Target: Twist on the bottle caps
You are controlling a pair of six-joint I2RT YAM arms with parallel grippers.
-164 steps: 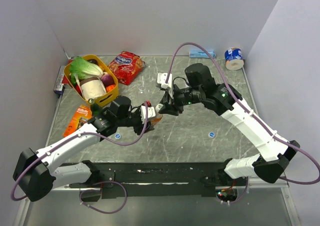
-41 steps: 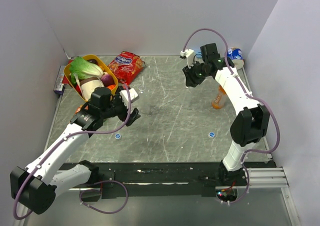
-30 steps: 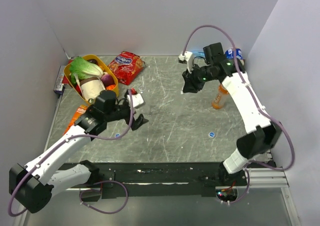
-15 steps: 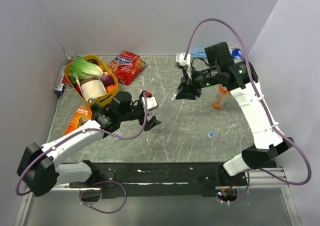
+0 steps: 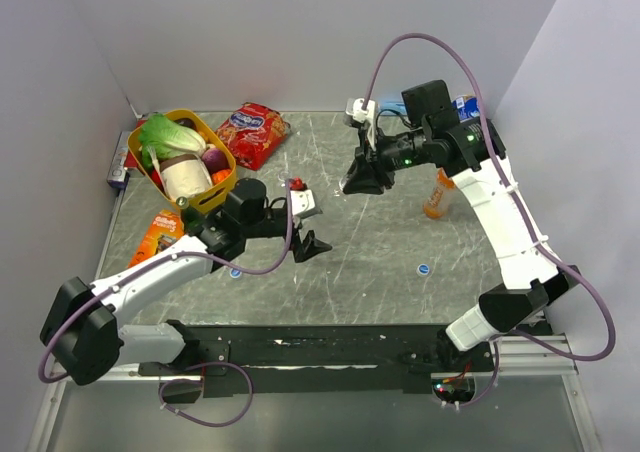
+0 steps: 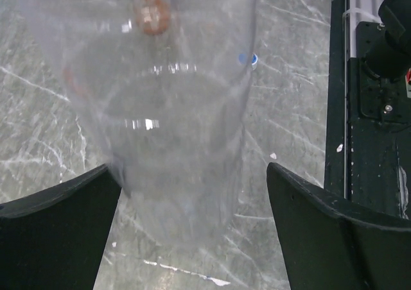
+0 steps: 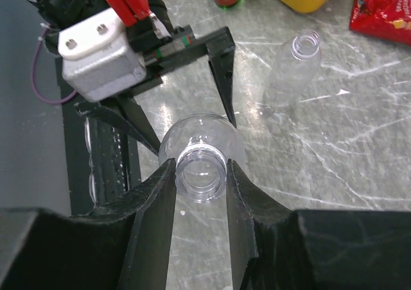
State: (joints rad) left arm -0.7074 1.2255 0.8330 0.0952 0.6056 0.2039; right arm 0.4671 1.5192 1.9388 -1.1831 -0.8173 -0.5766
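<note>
The right hand (image 7: 201, 174) pinches the neck of the uncapped clear bottle (image 7: 202, 129); the left hand (image 6: 191, 174) stands wide open around its body. Left should close firmly before right releases. A blue cap (image 6: 248, 59) lies beyond left's fingertips.

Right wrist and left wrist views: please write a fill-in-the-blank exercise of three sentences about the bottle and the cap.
1. The right fingers grip the neck of a clear bottle whose mouth has no ____ on it.
2. The left fingers are ____, one on each side of this bottle.
3. The loose cap lying on the table is ____ in colour.
Missing words: cap; open; blue.
</note>
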